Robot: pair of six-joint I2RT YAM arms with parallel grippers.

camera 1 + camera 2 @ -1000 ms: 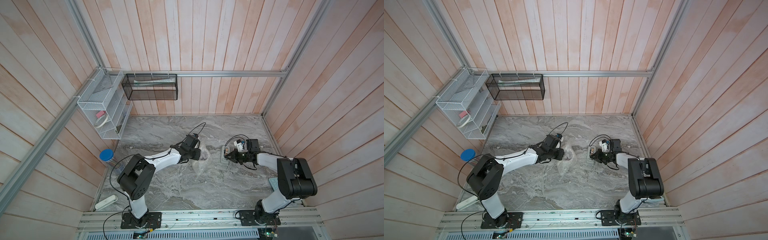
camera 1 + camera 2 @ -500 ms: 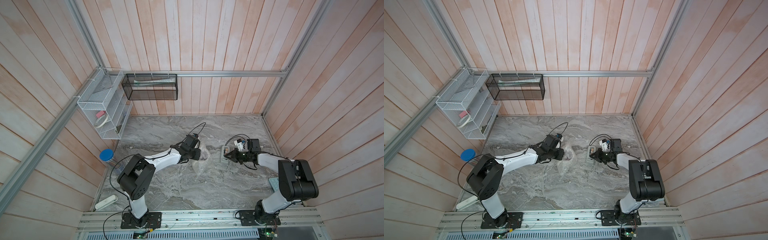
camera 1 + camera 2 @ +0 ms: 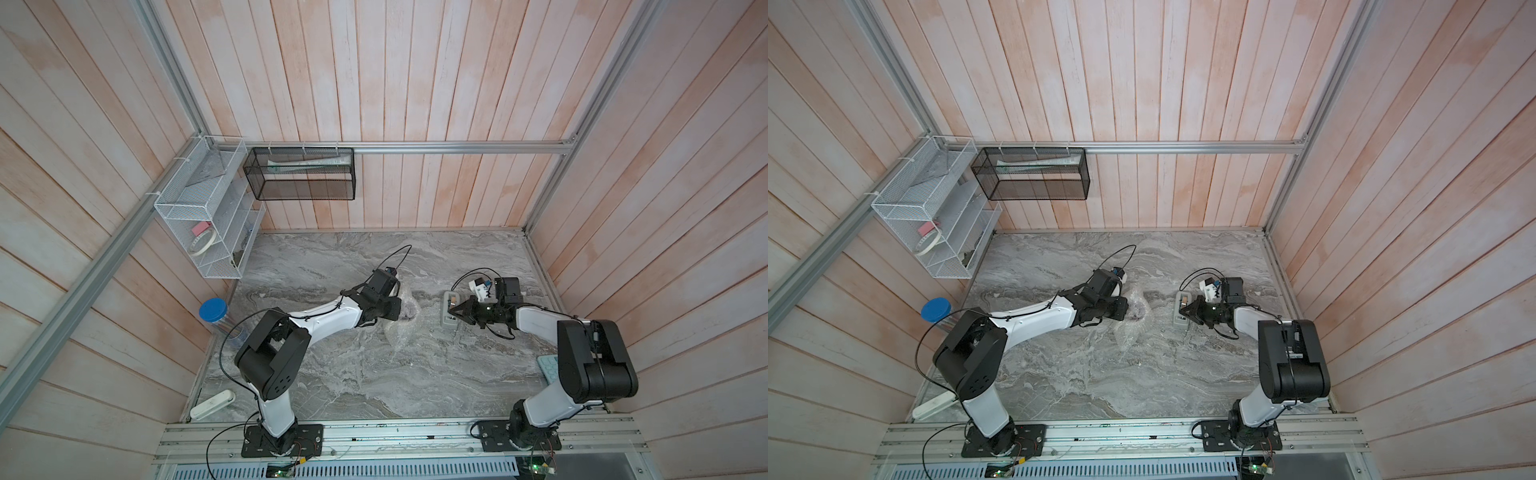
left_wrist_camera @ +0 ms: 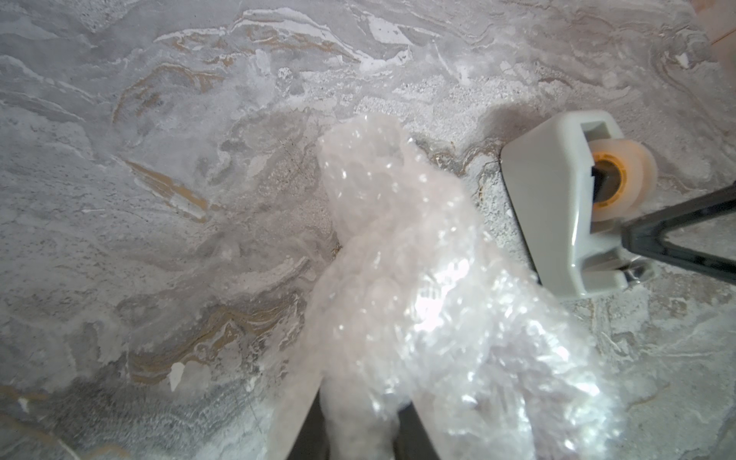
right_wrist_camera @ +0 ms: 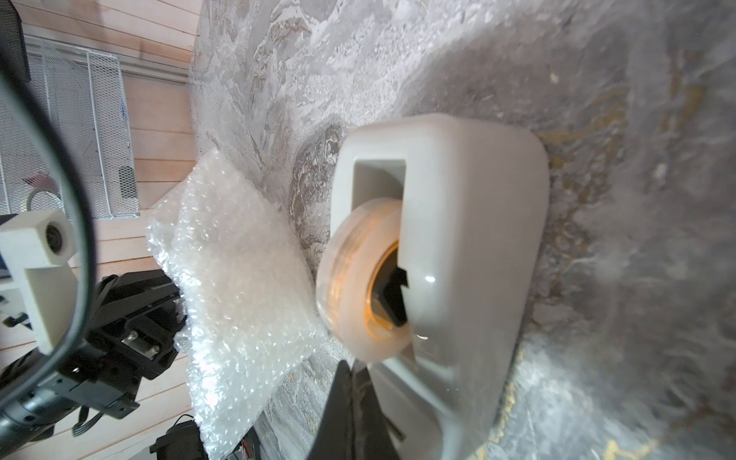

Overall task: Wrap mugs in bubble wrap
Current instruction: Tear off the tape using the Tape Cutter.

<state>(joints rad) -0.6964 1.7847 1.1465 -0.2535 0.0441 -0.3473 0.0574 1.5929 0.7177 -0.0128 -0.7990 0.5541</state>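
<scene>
Whitish bubble wrap [image 4: 418, 298] bunched into crinkled bundle, lying on table [image 3: 374, 374].

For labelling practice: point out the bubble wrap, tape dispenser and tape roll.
bubble wrap [image 4: 418, 278]: left wrist view, crinkled middle.
tape dispenser [image 4: 545, 199]: left wrist view, grey side.
tape roll [image 5: 348, 275]: right wrist view, outer rim.
</scene>
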